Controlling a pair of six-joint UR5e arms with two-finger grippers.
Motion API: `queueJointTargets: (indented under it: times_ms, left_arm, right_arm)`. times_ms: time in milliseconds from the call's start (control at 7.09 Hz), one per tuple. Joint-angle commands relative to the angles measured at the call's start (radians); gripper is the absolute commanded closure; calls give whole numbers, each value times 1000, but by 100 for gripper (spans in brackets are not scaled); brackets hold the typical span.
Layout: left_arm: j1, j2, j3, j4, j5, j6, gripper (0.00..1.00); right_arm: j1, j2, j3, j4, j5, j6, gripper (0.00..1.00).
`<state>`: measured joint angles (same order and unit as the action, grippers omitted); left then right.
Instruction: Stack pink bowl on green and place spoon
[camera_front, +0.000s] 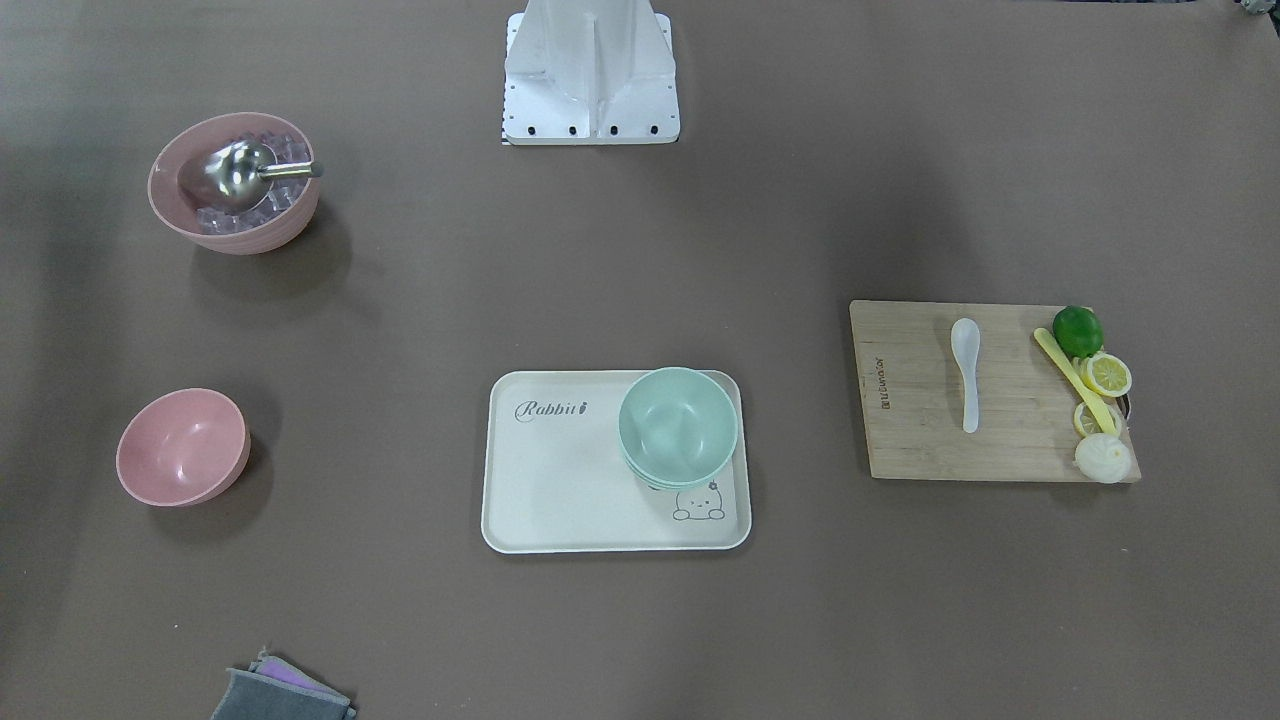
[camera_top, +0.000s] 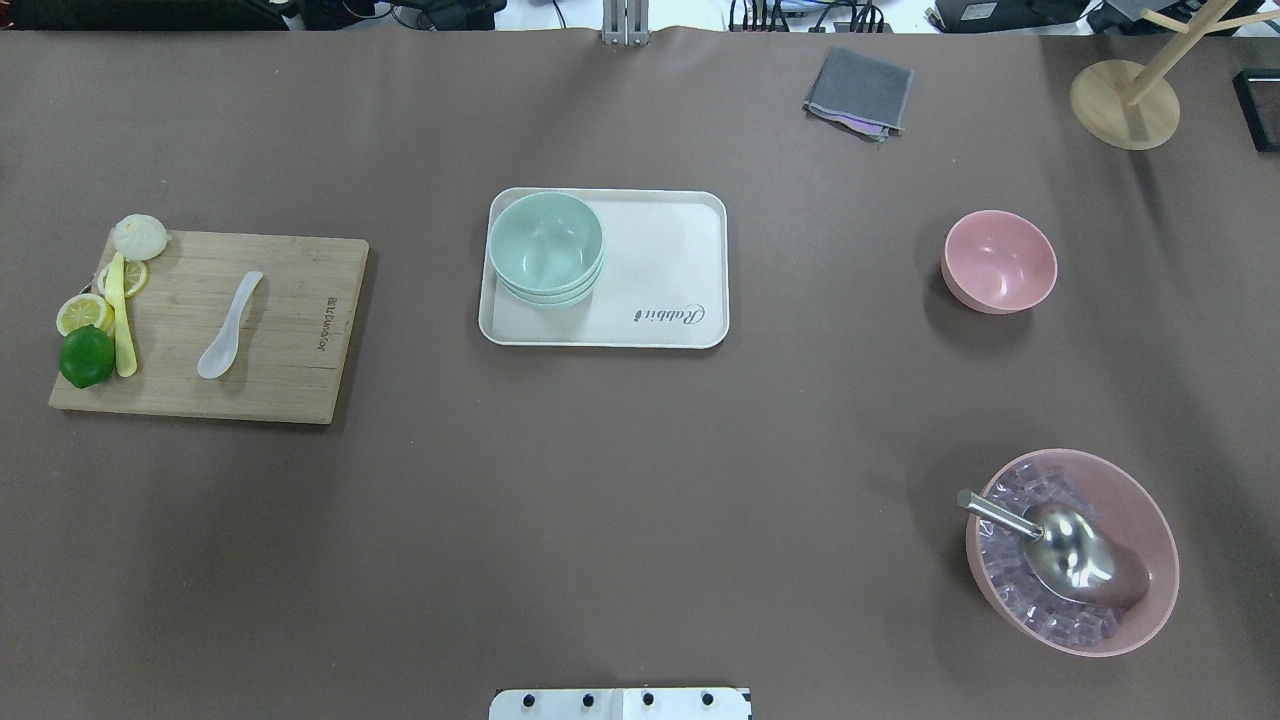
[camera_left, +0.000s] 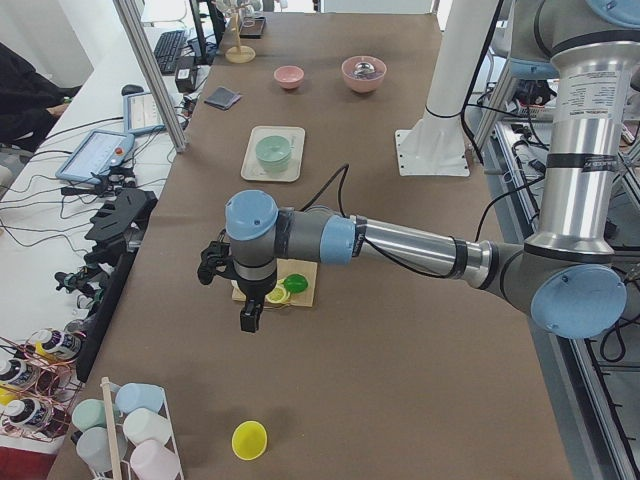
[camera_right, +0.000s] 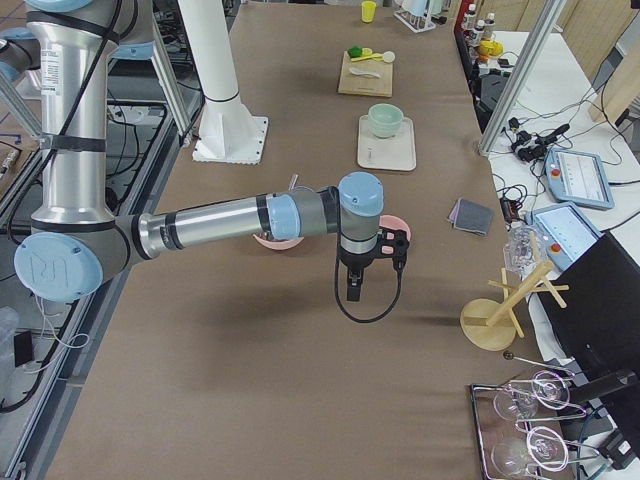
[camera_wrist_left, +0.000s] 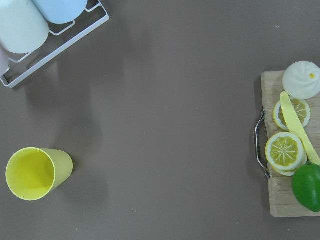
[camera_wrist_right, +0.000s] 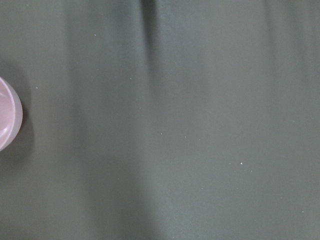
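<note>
An empty small pink bowl (camera_front: 182, 447) stands alone on the brown table, also in the overhead view (camera_top: 999, 261). Stacked green bowls (camera_front: 678, 425) sit in a corner of a white tray (camera_top: 660, 260). A white spoon (camera_top: 230, 325) lies on a wooden cutting board (camera_front: 920, 440). My left gripper (camera_left: 248, 318) hangs above the table beyond the board's end. My right gripper (camera_right: 353, 290) hangs next to the pink bowl, whose rim shows in the right wrist view (camera_wrist_right: 7, 120). Both show only in the side views, so I cannot tell whether they are open or shut.
A large pink bowl (camera_top: 1150, 510) holds ice cubes and a metal scoop (camera_top: 1070, 550). A lime (camera_front: 1077, 330), lemon slices, a bun and a yellow knife lie on the board's end. A grey cloth (camera_top: 858, 92), a wooden stand (camera_top: 1125, 105) and a yellow cup (camera_wrist_left: 32, 173) stand around.
</note>
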<state>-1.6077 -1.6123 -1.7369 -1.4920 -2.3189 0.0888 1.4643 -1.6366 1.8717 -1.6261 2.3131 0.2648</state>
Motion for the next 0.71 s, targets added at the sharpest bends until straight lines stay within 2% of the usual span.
queueJointTargets:
  times_ms: [0,564]
  left_arm:
    - [0,-2,3,-43,-5,-6,3]
    - [0,-12,5,-43,-5,-11,2]
  right_arm:
    - [-5,24,-20,5,8,4,0]
    - [-8,58,-65,14,0,36,0]
